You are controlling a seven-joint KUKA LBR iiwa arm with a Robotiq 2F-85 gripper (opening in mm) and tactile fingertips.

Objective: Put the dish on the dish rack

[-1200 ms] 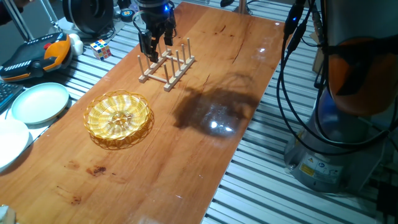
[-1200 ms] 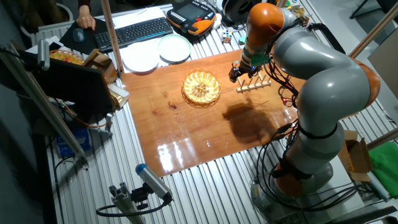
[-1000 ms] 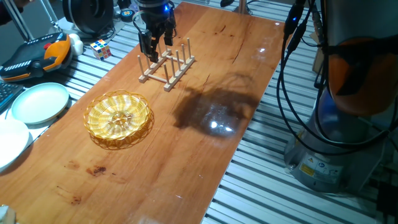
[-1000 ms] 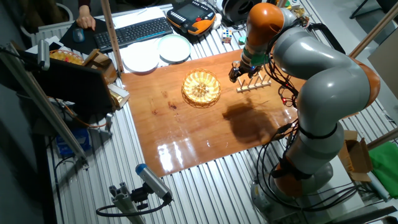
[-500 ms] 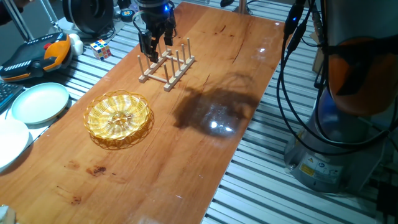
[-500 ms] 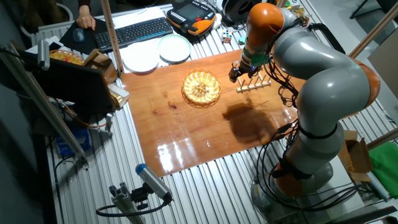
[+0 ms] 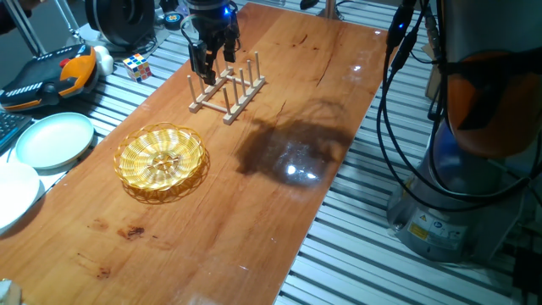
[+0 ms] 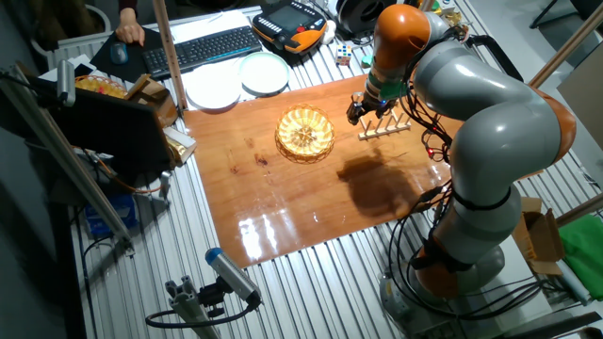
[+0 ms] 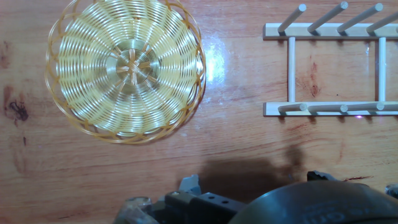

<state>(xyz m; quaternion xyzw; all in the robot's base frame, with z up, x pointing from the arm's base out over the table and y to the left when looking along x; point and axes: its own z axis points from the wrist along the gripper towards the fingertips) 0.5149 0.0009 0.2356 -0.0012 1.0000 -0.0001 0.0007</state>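
The dish (image 7: 162,163) is a round golden woven basket lying flat on the wooden table, left of centre; it also shows in the other fixed view as the dish (image 8: 304,133) and in the hand view as the dish (image 9: 126,68). The dish rack (image 7: 227,90), light wood with upright pegs, stands farther back; the dish rack (image 9: 329,68) fills the upper right of the hand view. My gripper (image 7: 203,73) hangs at the rack's far left end, apart from the dish, fingers parted and holding nothing. The hand view shows the fingertips at its bottom edge.
Two plates lie off the table's left side: a pale green plate (image 7: 54,140) and a white plate (image 7: 13,193). A colour cube (image 7: 138,66) and an orange-black pendant (image 7: 47,76) sit behind them. The robot base (image 7: 457,203) and cables stand at the right.
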